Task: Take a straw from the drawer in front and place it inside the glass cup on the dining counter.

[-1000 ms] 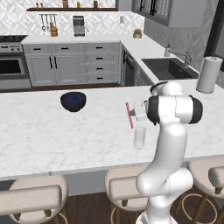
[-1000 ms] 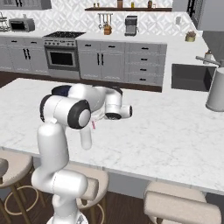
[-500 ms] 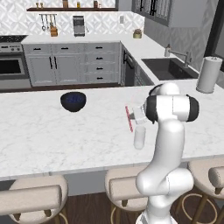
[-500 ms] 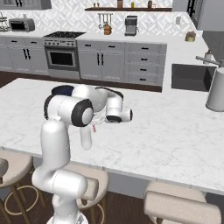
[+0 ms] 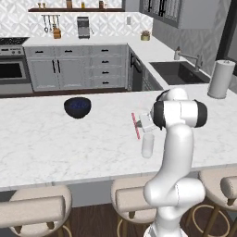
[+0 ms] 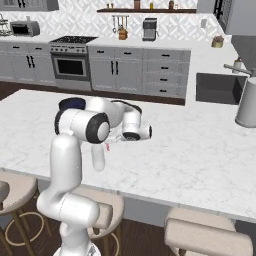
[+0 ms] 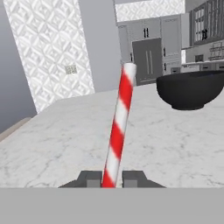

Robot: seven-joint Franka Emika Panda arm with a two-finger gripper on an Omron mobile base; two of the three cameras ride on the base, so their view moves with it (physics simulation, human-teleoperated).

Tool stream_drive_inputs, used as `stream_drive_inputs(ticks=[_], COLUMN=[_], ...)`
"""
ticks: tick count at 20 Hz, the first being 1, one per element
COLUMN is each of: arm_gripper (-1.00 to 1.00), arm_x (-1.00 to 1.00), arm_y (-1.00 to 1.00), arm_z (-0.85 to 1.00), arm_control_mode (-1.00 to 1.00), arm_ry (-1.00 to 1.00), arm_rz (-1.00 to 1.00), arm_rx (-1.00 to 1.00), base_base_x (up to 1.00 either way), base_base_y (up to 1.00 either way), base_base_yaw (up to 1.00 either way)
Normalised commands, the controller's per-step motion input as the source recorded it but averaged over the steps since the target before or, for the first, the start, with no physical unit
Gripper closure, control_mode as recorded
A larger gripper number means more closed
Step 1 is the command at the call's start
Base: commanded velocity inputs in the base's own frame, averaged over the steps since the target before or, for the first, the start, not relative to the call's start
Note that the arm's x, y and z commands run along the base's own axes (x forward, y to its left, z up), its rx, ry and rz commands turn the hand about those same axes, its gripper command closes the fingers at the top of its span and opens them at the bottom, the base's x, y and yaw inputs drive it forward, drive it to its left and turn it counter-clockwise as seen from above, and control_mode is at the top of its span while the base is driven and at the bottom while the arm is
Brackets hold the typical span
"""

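1. Red-and-white striped, the straw (image 7: pixel 119 127) is clamped between the closed fingers of the gripper (image 7: pixel 111 178) near its middle.
2. The white arm is bent at the elbow above the marble desk (image 5: pixel 41 139), with the forearm folded back low and the hand turned sideways.
3. In the left base view the straw (image 5: pixel 135 126) is seen slightly tilted, just above and left of the glass cup (image 5: pixel 147 145).
4. The glass cup (image 6: pixel 98 158) is seen standing upright on the desk, near its front edge.
5. A dark blue bowl (image 5: pixel 77 107) is seen farther back on the desk, well apart from the cup.
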Motion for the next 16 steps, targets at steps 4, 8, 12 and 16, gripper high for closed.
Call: stream_drive_inputs(ticks=[4,8,12,16], arm_gripper=[1.00,1.00,1.00,1.00], arm_x=[-0.17,-0.28,-0.33,-0.18], arm_y=[-0.07,-0.13,-0.15,-0.17], arm_z=[-0.26,-0.22,-0.02,-0.25], arm_control_mode=[-1.00,-1.00,-1.00,-1.00], arm_ry=[0.00,-0.02,-0.05,0.00], arm_rz=[0.02,0.04,0.04,0.02], arm_rx=[0.00,0.00,0.02,0.00], base_base_x=[0.00,0.00,0.00,0.00], base_base_y=[0.00,0.00,0.00,0.00], base_base_yaw=[0.00,0.00,0.00,0.00])
